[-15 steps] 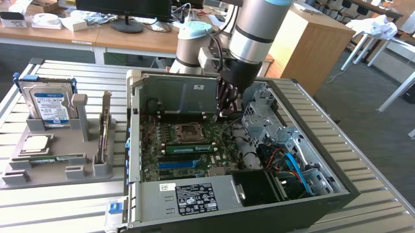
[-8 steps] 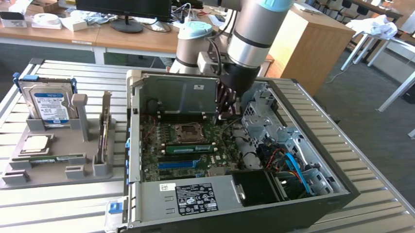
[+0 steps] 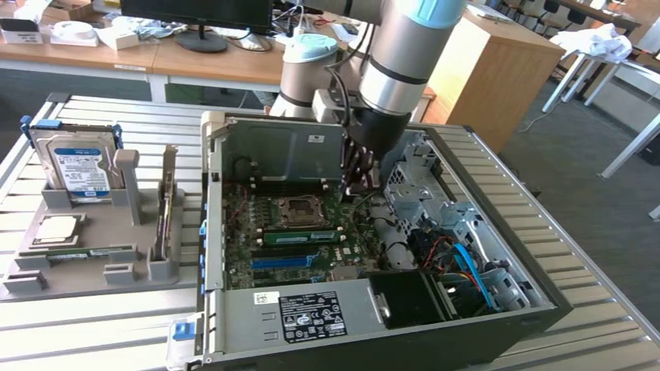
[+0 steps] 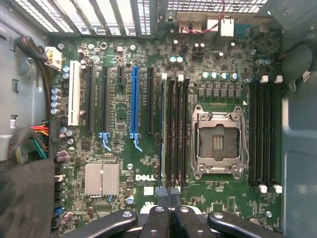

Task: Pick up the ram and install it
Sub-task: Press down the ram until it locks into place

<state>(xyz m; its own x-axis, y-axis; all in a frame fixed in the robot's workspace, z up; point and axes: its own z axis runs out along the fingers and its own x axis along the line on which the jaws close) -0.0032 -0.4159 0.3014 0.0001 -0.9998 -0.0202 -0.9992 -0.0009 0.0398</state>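
The ram is a long green stick that stands on edge in a memory slot beside the empty processor socket, inside the open computer case. In the wrist view the ram is a thin edge-on line in the slot nearest the blue slot. My gripper hangs inside the case, above the board and towards the exterior view's right of the ram. The gripper is shut, its tips over one end of the ram's slot. Nothing shows between the fingers. Whether they touch the ram I cannot tell.
A grey holder at the exterior view's left carries a hard drive, a square silver chip and another green stick. Case walls, a drive cage and cables close in around the board. Several empty memory slots flank the socket.
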